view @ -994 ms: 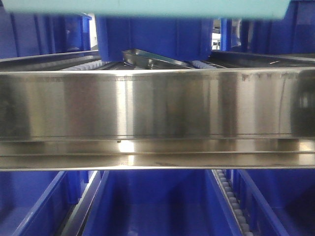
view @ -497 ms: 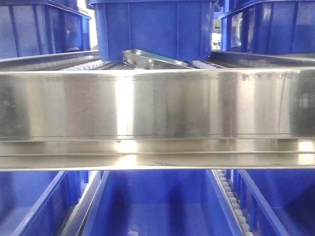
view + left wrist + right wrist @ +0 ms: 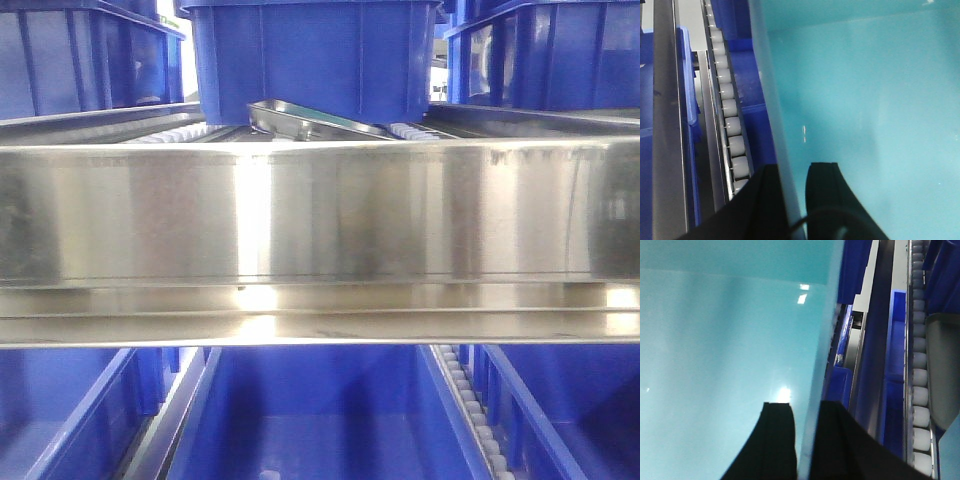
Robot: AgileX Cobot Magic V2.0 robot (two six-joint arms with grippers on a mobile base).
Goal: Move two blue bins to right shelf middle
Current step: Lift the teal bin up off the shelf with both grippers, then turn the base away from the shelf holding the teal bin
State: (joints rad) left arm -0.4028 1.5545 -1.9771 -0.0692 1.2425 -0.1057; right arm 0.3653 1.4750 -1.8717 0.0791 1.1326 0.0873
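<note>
A wide steel shelf beam (image 3: 320, 215) fills the front view, with dark blue bins (image 3: 310, 55) standing on the level above it at 12 o'clock and more below at 6 o'clock. The pale blue bin (image 3: 865, 100) being carried does not show there and appears only in the wrist views. In the left wrist view its inside lies at 3 o'clock from the fingers; in the right wrist view it lies at 9 o'clock, so the bin spans the two arms. A roller track (image 3: 727, 120) runs toward 12 o'clock, roughly parallel to the gripped wall. The left gripper (image 3: 792, 172) and right gripper (image 3: 805, 410) each straddle a side wall, one black finger inside and one outside, apparently clamped.
</note>
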